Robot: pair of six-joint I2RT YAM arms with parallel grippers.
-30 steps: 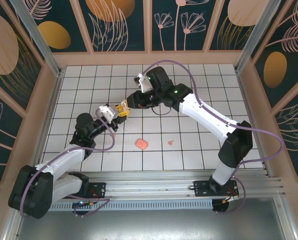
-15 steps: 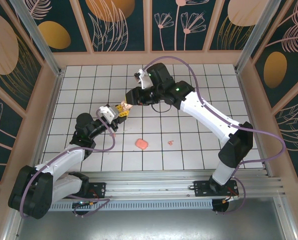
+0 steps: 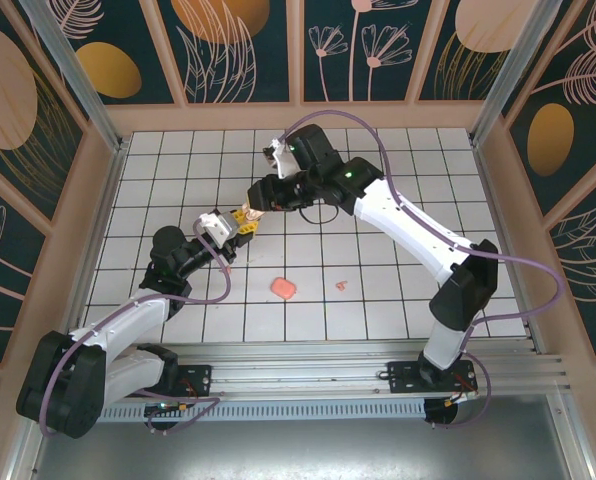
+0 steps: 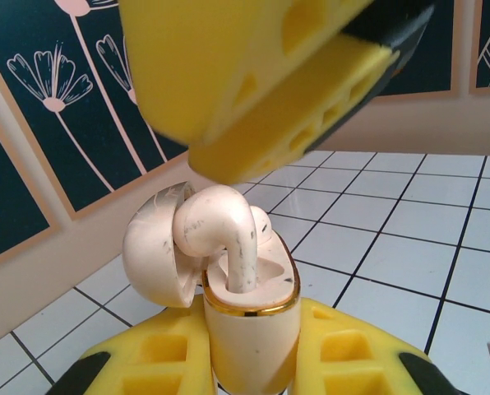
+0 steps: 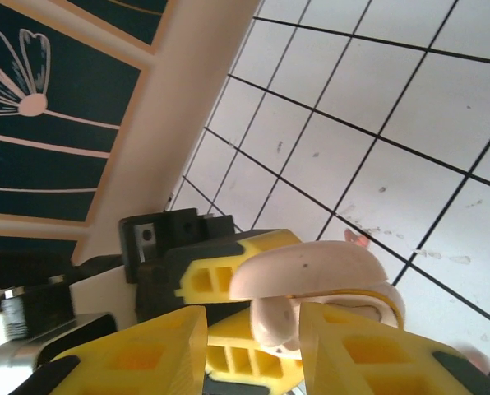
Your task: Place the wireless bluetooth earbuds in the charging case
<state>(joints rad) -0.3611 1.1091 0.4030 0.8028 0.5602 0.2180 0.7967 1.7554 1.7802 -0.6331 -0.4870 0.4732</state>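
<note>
The charging case [image 4: 249,329], a cream pod with a gold rim, stands upright with my left gripper [image 4: 249,366] shut on its body. Its lid [image 4: 153,247] hangs open to the left. One cream earbud [image 4: 220,224] sits with its stem down in a slot of the case. My right gripper [image 5: 253,337] hovers just above it, open, and the earbud [image 5: 274,321] lies below its fingertips. From above, both grippers [image 3: 240,226] [image 3: 255,200] meet left of the table's middle. A second earbud [image 3: 341,285] lies on the tiles.
A salmon-pink rounded-square piece [image 3: 285,288] lies on the grid near the front, left of the loose earbud. The beige wall base [image 4: 56,247] runs close behind the case. Patterned panels enclose the white tiled table [image 3: 428,200].
My right gripper's jaws have parted above the earbud, and its wrist has drawn slightly back and up. The left gripper and the case have stayed put.
</note>
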